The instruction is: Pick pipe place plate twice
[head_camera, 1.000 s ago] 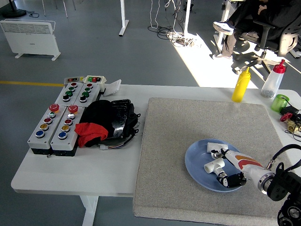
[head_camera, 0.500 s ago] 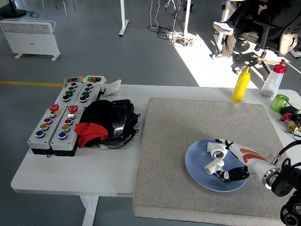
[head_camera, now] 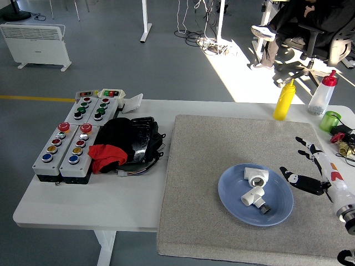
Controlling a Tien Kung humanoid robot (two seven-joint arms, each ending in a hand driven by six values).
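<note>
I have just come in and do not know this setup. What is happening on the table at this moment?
Two white pipe fittings lie on the blue plate, which sits on the grey mat. The robot's right hand, fingers spread and holding nothing, is just right of the plate and touches neither. The left arm is not in view.

Right hand [head_camera: 321, 174] withdrawn off the plate [head_camera: 230, 199], fingers [head_camera: 292, 177] now spread, pipe fittings [head_camera: 254, 185] left behind
</note>
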